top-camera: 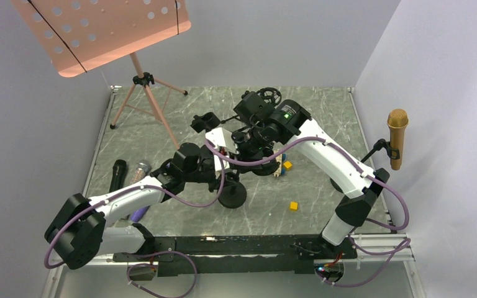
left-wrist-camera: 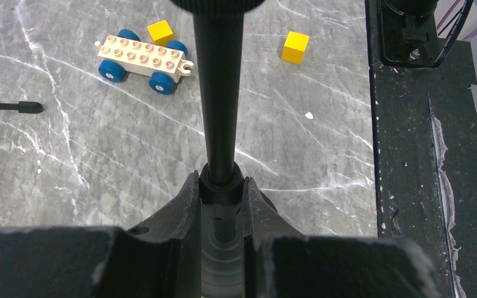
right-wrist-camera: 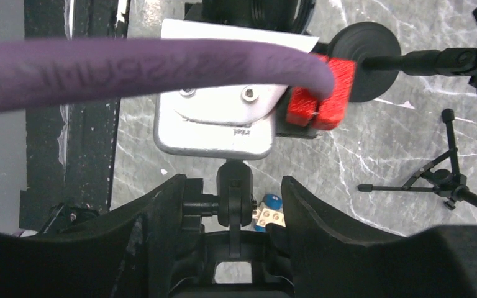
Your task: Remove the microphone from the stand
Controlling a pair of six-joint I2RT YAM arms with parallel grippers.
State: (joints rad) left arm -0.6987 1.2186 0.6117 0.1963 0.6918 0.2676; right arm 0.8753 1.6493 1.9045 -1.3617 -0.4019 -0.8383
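Note:
The stand has a round black base (top-camera: 233, 197) and a black pole (left-wrist-camera: 218, 93). My left gripper (left-wrist-camera: 222, 183) is shut on that pole well above the base, a finger on each side. My right gripper (right-wrist-camera: 231, 183) hangs over the stand's top, its jaws apart around the black clip joint (right-wrist-camera: 234, 205). The left finger (right-wrist-camera: 161, 205) touches the joint's side knob, while the right finger stands off it. The microphone is hidden there under my right gripper (top-camera: 253, 139) and wrist.
A wheeled brick car (left-wrist-camera: 143, 59) and two yellow cubes (left-wrist-camera: 295, 47) lie by the stand. A gold mic (top-camera: 397, 133) sits clipped on a black stand (right-wrist-camera: 438, 180) at the right wall. Two more mics (top-camera: 118, 175) lie at the left. A pink music stand (top-camera: 143, 81) stands at the back left.

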